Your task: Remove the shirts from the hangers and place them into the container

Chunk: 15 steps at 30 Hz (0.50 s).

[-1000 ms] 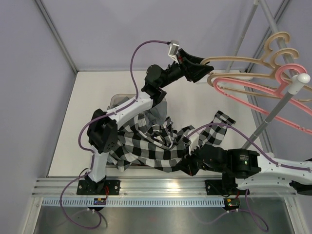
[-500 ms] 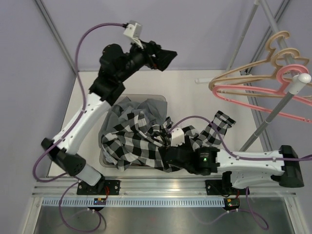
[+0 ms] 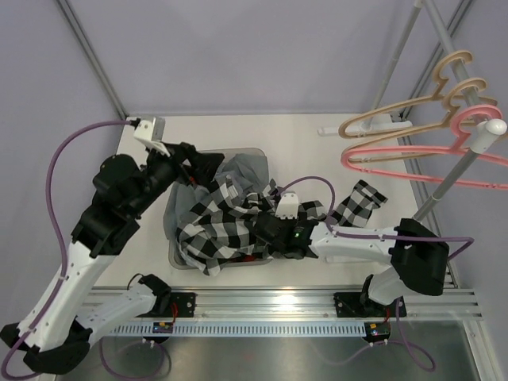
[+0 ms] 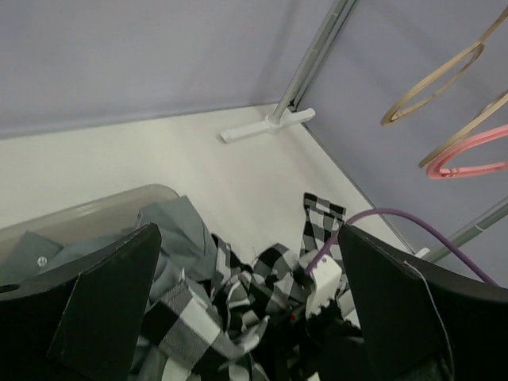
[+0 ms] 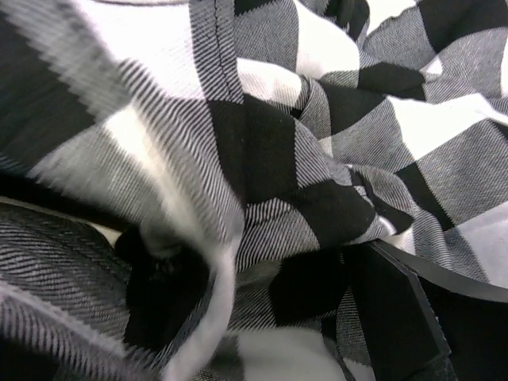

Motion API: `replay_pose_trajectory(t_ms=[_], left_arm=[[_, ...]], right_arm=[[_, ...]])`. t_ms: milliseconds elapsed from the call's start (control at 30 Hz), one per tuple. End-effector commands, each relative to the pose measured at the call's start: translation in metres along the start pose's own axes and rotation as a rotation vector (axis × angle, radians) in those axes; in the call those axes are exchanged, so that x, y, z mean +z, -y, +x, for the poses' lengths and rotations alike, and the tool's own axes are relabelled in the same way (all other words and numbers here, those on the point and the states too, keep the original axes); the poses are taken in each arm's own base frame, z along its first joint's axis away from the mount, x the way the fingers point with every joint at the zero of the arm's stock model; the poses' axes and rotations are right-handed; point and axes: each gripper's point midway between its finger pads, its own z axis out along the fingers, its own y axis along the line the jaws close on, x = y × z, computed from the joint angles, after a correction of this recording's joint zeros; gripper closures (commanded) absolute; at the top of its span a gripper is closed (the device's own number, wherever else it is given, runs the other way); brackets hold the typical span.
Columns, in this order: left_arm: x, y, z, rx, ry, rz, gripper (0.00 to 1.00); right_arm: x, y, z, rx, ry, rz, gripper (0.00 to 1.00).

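Checked shirt (image 3: 218, 226), soft, crumpled, black-and-white, lay heaped in the translucent bin (image 3: 176, 255) over the grey shirt (image 3: 242, 168), one sleeve (image 3: 361, 198) trailing onto the table (image 3: 317, 151). Since the previous frame the left gripper (image 3: 205, 165) had moved sideways to hang high over the bin's edge, jaws wide and empty. The right gripper (image 3: 266, 234) was buried in cloth, and its jaws were open. Thin curved hangers (image 3: 397, 119) hung at right.

The checked shirt (image 3: 214, 226) is black and white, the other shirt (image 3: 242, 168) plain grey, the bin (image 3: 176, 255) smoky translucent grey. Two hangers (image 3: 389, 115) are tan, the third hanger (image 3: 347, 157) pink. White worktop (image 3: 317, 159), purple cables (image 3: 52, 178).
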Motion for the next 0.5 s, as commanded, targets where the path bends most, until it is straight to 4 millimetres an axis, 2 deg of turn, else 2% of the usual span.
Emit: replay_pose_trajectory(t_ms=[0,133,167,233,300,467], left_arm=[[-0.028,-0.004,-0.002,-0.037,0.045,-0.021,0.01],[-0.049,-0.009,-0.004,-0.015,0.054,-0.052,0.01],[-0.052,-0.010,-0.004,-0.013,0.055,-0.057,0.01],[-0.056,-0.009,-0.003,-0.013,0.057,-0.049,0.01],[-0.054,-0.010,0.005,-0.013,0.038,-0.042,0.01],[-0.045,-0.008,0.017,-0.034,0.014,-0.022,0.01]], right_arm=[[0.021,0.032,0.020,-0.019,-0.027,0.170,0.00],[0.031,0.040,0.033,-0.010,-0.039,0.217,0.04],[0.032,0.041,0.035,-0.012,-0.040,0.221,0.07],[0.033,0.041,0.034,-0.021,-0.029,0.227,0.22],[0.027,0.037,0.026,-0.067,0.015,0.215,0.29],[0.011,0.022,-0.004,-0.137,0.056,0.195,0.25]])
